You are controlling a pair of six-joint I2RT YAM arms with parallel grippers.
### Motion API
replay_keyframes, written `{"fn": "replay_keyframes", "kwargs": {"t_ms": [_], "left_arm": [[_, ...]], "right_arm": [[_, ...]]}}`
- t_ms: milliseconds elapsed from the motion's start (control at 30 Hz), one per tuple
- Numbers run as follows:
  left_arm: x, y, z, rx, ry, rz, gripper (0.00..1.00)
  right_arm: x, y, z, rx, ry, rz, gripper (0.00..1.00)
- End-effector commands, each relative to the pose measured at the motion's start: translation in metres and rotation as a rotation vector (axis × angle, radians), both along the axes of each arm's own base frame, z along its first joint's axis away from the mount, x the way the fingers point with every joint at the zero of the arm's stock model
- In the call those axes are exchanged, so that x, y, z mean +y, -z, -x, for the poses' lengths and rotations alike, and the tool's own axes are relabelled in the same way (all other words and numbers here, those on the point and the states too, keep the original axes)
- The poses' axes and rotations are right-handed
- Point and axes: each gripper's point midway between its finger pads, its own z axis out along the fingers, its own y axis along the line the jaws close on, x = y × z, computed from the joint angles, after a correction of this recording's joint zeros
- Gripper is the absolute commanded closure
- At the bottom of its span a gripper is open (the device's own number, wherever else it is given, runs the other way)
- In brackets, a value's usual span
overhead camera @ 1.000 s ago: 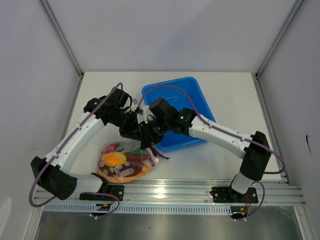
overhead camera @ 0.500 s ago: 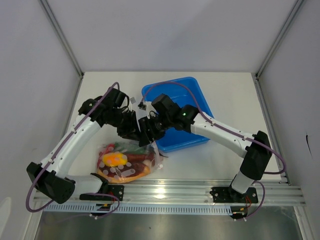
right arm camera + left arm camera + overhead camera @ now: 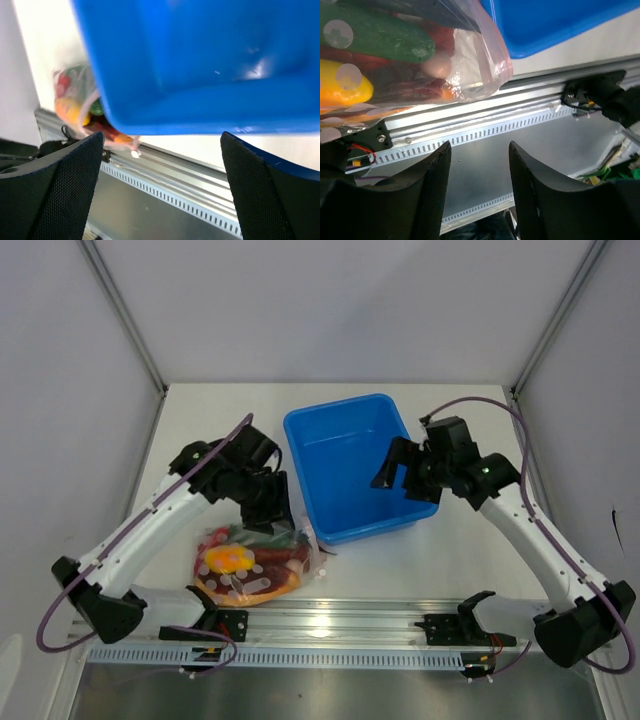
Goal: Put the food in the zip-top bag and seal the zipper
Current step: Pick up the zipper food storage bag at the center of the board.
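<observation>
Bright even light, blurred wrist views

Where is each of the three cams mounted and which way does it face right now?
Top external: fixed above and behind the robot, looking down on the table; left arm and right arm show, left pincer by the zip-top bag, right pincer at the blue tub.
Left wrist: on the left wrist, facing the bag's end and the aluminium rail; its two open fingers show.
Right wrist: on the right wrist, facing the tub close up; its open fingers show.
Shared: bag, tub and rail appear in all three.
</observation>
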Motion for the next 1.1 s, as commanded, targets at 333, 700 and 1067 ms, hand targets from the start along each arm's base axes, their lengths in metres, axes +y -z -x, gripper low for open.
{"fn": "replay_keyframes", "kwargs": {"t_ms": [333, 700, 1067], "left_arm": [[-0.028, 0.020, -0.053, -0.005, -0.046, -0.394, 0.43], [-0.011, 0.040, -0.043, 0.005, -0.007, -0.536, 0.41], [0.004, 0.058, -0.016, 0.029, 0.032, -0.619, 0.45]], "right_arm": [[-0.045, 0.007, 0.020, 0.067, 0.149, 0.043, 0.01], [-0.061, 0.003, 0.026, 0.033, 0.164, 0.057, 0.01], [-0.059, 0.006, 0.019, 0.038, 0.145, 0.035, 0.00]]}}
